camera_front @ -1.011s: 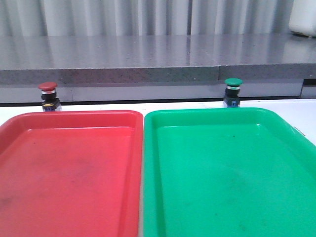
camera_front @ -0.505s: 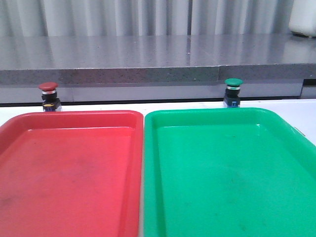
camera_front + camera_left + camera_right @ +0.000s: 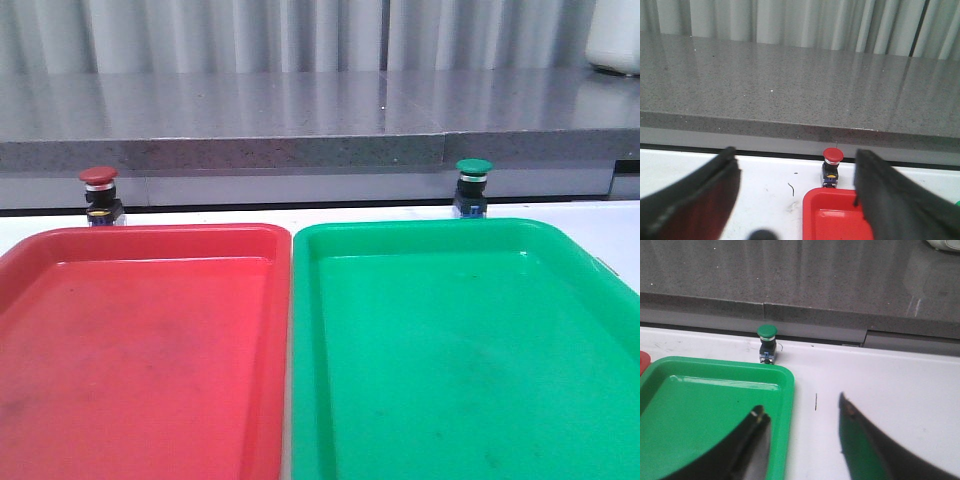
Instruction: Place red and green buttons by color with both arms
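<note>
I see both black pincers, left (image 3: pixel 795 200) and right (image 3: pixel 802 440), released and empty, the red-capped button (image 3: pixel 98 193) and green-capped button (image 3: pixel 472 185) upright on the white desk (image 3: pixel 900 390).

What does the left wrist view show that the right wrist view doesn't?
Only the left wrist view shows the red button standing just beyond the red tray, framed by the open left gripper. Only the right wrist view shows the green button beyond the green tray, with the open right gripper. Both share the white table and grey ledge.
</note>
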